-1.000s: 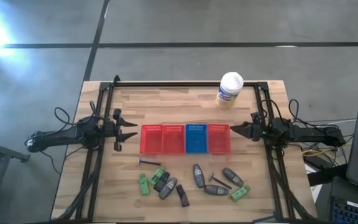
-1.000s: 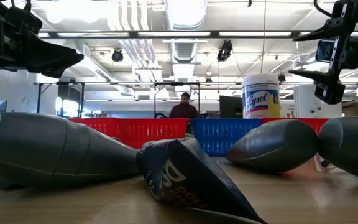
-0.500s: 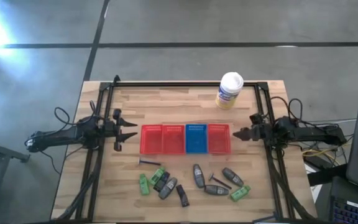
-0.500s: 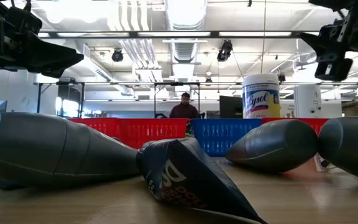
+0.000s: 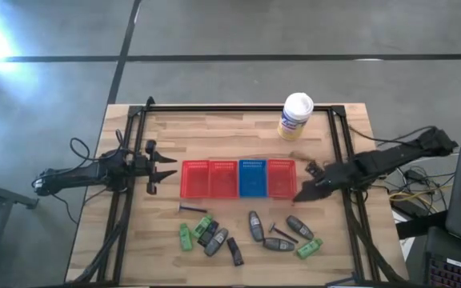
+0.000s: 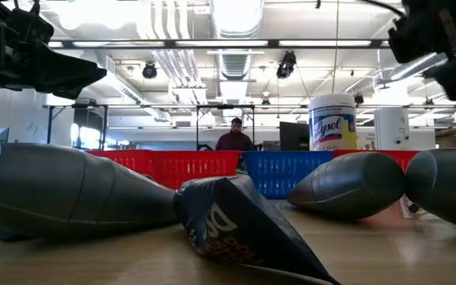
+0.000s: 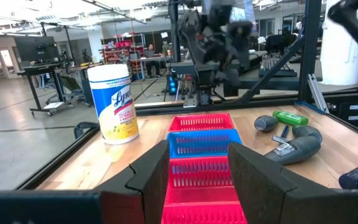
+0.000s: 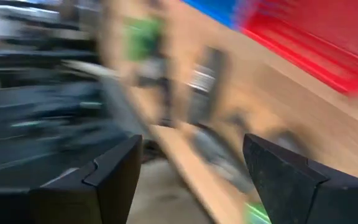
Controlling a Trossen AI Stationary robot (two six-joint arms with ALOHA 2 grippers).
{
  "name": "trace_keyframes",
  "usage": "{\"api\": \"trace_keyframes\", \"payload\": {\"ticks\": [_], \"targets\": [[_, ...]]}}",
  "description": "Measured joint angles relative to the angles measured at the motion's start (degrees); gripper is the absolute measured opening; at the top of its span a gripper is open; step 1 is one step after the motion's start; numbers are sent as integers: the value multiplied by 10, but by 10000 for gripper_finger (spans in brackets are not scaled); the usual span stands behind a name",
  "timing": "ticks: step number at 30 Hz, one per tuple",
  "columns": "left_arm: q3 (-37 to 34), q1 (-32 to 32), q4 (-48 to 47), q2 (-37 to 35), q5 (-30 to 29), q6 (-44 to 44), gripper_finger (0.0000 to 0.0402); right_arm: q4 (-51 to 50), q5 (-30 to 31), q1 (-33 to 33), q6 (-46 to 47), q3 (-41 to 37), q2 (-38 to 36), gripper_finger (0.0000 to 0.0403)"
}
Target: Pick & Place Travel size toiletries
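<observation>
The toiletries lie loose on the near half of the table: green bottles (image 5: 185, 237) (image 5: 309, 249), dark grey tubes (image 5: 254, 225) (image 5: 299, 227) (image 5: 216, 242) and thin black sticks (image 5: 192, 209) (image 5: 281, 232). In the low view, grey tubes (image 6: 70, 190) (image 6: 355, 184) fill the foreground. My right gripper (image 5: 302, 194) (image 8: 191, 180) is open, above the table beside the right red basket, slanting toward the tubes. It touches nothing. My left gripper (image 5: 162, 170) (image 7: 197, 180) waits open at the left end of the basket row.
A row of mesh baskets sits mid-table: red, red (image 5: 209, 178), blue (image 5: 252, 178) and red (image 5: 282, 178). A white tub with a yellow label (image 5: 296, 117) stands near the far right corner. A black frame (image 5: 230, 108) runs round the table. A person (image 6: 234, 136) sits in the room behind.
My right gripper has swung from the table's right edge toward the near edge, turning to point at the scattered toiletries. Its arm has stretched out across the frame rail. The toiletries have not moved.
</observation>
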Motion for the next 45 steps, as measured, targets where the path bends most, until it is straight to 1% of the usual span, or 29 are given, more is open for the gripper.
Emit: {"api": "trace_keyframes", "payload": {"ticks": [3, 5, 11, 13, 17, 20, 24, 28, 32, 36, 41, 45], "targets": [[0, 0, 0, 0, 0, 0, 170, -83, -6, 24, 7, 62, 93, 274], [0, 0, 0, 0, 0, 0, 170, -118, -6, 39, 2, 97, 150, 274], [0, 0, 0, 0, 0, 0, 170, -151, -8, 63, -26, 178, 290, 274], [0, 0, 0, 0, 0, 0, 170, -163, -18, 65, -45, 200, 333, 275], [0, 0, 0, 0, 0, 0, 170, -224, -67, 65, -102, 242, 412, 286], [0, 0, 0, 0, 0, 0, 170, -278, -74, 67, -148, 278, 457, 301], [0, 0, 0, 0, 0, 0, 170, -310, -74, 68, -202, 313, 493, 323], [0, 0, 0, 0, 0, 0, 170, -308, -80, 68, -229, 320, 511, 340], [0, 0, 0, 0, 0, 0, 170, -296, -94, 70, -230, 296, 513, 353], [0, 0, 0, 0, 0, 0, 170, -249, -93, 73, -222, 268, 500, 359], [0, 0, 0, 0, 0, 0, 170, -184, -89, 74, -218, 243, 503, 356], [0, 0, 0, 0, 0, 0, 170, -169, -71, 77, -225, 224, 517, 349]]}}
